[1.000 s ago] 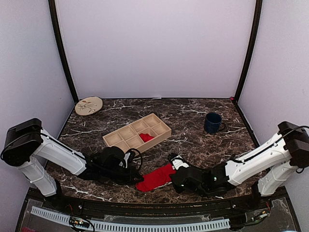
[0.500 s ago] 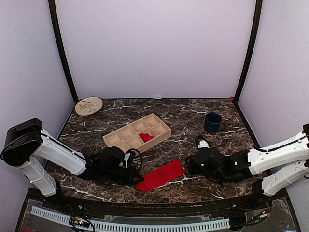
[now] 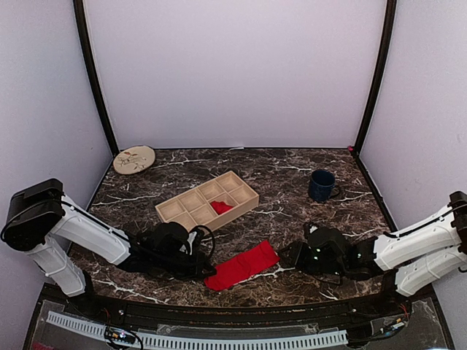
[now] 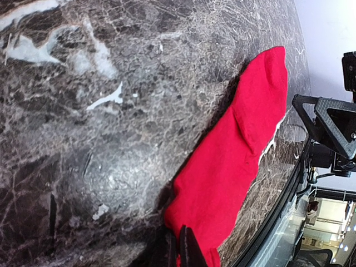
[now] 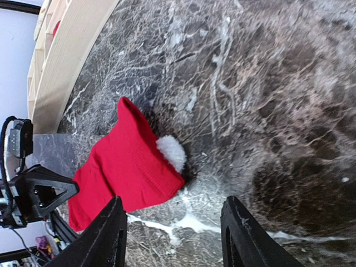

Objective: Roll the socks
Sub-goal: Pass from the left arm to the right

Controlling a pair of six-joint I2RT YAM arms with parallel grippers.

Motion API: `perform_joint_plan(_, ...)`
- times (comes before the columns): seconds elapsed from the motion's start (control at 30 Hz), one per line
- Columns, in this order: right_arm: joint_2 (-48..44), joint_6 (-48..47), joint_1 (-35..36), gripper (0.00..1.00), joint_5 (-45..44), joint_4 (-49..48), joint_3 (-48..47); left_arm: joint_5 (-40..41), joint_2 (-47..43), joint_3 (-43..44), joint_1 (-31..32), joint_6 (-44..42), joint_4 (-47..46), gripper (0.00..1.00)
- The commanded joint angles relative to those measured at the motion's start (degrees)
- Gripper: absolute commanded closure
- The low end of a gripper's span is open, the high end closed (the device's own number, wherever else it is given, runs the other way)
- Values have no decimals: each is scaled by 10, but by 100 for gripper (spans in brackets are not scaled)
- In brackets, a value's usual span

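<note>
Setting: a robot test cell in a laboratory. A dark marble-patterned surface is enclosed behind and on both sides by plain lilac panels joined at black corner posts. A left arm and a right arm, white and black, are bolted at the surface's near edge, with a white slotted cable rail just outside it. Beyond that edge, the left wrist view shows a room with ceiling lights

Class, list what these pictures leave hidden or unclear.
Red thing in tray: top view, too small to identify.
Sock, near end: left wrist view, cut by bottom edge.
Mug, inside: top view, dark, too small.
</note>
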State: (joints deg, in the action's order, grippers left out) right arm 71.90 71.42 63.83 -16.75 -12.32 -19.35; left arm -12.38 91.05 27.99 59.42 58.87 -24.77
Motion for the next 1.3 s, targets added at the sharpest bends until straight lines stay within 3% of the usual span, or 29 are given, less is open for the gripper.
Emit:
perform_joint_plan(0.0,33,46,-4,46,44,-104,15,-4,-18,-5,3,-14,21,100)
perform_joint_plan(0.83,143,191,-1,48,72,-273,32,0,-28,-4,3,-18,27,100)
perform_joint_plan(0.97,158,202,-1,54,54,-336,60,-1,-26,-8,3,-13,22,100)
perform_joint_plan(1.27,180,159,-5,68,30,-369,54,-4,-22,-6,3,-13,26,100)
